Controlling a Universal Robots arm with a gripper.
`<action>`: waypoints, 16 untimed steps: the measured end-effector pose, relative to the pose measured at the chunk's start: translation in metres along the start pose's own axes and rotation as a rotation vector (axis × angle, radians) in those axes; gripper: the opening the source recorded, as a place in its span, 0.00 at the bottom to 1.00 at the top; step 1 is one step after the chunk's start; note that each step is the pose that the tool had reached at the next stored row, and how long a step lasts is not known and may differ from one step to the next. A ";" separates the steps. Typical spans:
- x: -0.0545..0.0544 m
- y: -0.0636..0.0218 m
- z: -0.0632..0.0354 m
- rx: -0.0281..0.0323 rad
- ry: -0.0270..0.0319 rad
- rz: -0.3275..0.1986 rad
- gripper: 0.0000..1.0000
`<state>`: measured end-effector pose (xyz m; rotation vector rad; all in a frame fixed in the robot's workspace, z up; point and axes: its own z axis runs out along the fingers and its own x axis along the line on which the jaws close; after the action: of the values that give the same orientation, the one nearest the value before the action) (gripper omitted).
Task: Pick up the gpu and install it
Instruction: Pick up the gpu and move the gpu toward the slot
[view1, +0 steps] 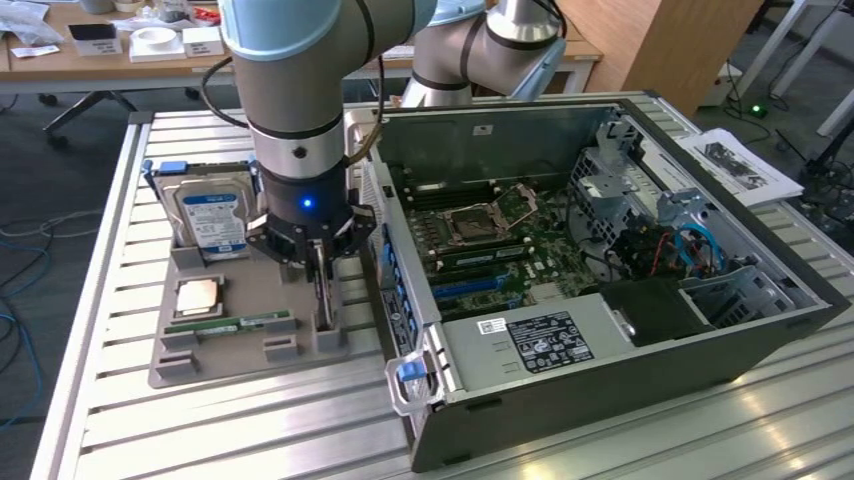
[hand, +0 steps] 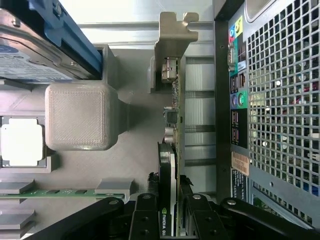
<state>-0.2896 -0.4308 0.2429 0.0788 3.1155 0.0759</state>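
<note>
The gripper (hand: 169, 199) has its fingers (hand: 145, 217) pinching the gpu (hand: 167, 165) between them near one end, edge-on in the tray (hand: 135, 165), so its bracket (hand: 172, 35), far from the fingers, could sag, twist or snag.

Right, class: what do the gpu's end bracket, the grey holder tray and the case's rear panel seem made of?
On the gpu, the end bracket looks like bare sheet metal: silvery, thin, bent tabs. The grey holder tray: likely 3D-printed plastic, matte with fine layer texture. The case's rear panel: probably coated sheet metal, grey, punched in a square grid.
</note>
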 end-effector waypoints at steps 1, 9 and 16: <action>0.000 0.0001 -0.0021 0.0000 0.0000 0.000 0.27; -0.001 0.0013 -0.0269 0.0000 0.0000 0.000 0.27; -0.001 0.0028 -0.0562 0.0000 0.0000 0.000 0.27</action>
<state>-0.2896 -0.4308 0.2991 0.0788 3.1155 0.0759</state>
